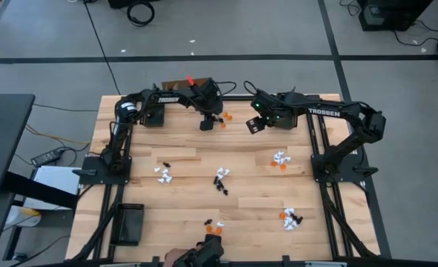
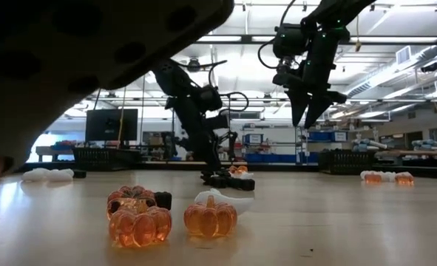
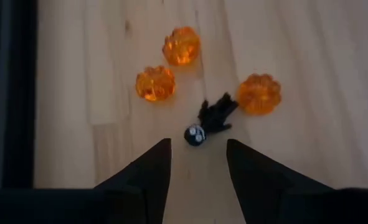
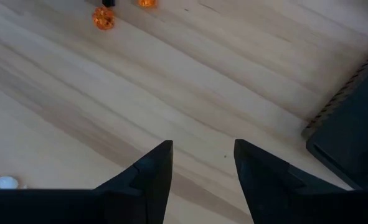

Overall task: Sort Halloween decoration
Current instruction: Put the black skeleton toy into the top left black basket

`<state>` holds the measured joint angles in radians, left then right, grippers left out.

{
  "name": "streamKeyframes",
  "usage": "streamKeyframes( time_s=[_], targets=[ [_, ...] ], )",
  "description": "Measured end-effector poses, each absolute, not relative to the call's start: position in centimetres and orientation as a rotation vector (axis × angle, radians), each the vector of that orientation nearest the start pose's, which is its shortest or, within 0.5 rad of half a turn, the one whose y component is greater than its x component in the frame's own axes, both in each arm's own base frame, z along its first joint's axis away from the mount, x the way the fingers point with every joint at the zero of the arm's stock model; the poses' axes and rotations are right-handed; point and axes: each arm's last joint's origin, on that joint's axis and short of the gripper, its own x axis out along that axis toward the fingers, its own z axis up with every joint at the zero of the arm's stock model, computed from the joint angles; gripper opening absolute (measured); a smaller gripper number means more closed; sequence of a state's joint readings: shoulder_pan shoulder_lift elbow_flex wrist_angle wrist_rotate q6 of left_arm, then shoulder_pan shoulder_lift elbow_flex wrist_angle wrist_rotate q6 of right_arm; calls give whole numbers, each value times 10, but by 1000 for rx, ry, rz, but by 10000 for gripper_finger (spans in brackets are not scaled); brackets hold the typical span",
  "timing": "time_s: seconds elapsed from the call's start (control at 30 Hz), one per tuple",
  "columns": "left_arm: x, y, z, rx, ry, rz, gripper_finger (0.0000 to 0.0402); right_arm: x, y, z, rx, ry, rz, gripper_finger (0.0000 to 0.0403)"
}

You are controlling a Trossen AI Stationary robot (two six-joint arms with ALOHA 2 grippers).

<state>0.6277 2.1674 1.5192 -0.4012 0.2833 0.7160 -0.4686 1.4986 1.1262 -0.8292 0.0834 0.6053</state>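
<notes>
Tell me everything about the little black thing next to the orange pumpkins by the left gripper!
The black trinket looks like a tiny spiky creature, maybe a bat or spider, in shiny dark plastic. A small black skull-like bead sits at one end. It lies flat on the wooden table, just ahead of the open left gripper, not gripped. Three clear orange pumpkins lie around it.

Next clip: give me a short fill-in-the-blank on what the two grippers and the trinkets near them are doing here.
1. In the left wrist view, the left gripper stands open above a ____ trinket.
2. Around that trinket lie ____ orange pumpkins.
3. The right gripper is open and holds ____.

Missing words: black; three; nothing
</notes>
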Motion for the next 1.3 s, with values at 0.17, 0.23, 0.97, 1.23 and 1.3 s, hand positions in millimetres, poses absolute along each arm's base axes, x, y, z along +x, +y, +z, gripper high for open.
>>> streamKeyframes(
  time_s=[0.17, 0.23, 0.97, 1.23, 1.3],
  targets=[
    [367, 251, 136, 183, 983, -115, 151, 254, -135, 244, 767, 997, -818, 180],
    [367, 249, 131, 156, 1005, -128, 146, 254, -136, 244, 779, 996, -811, 180],
    [361, 224, 196, -189, 1288, -35, 142, 250, -144, 245, 838, 975, -805, 180],
    [377, 238, 193, 120, 1084, -80, 142, 251, -145, 245, 882, 946, -841, 180],
    [381, 240, 191, 193, 1033, -86, 142, 253, -141, 245, 878, 951, -830, 180]
  ],
)
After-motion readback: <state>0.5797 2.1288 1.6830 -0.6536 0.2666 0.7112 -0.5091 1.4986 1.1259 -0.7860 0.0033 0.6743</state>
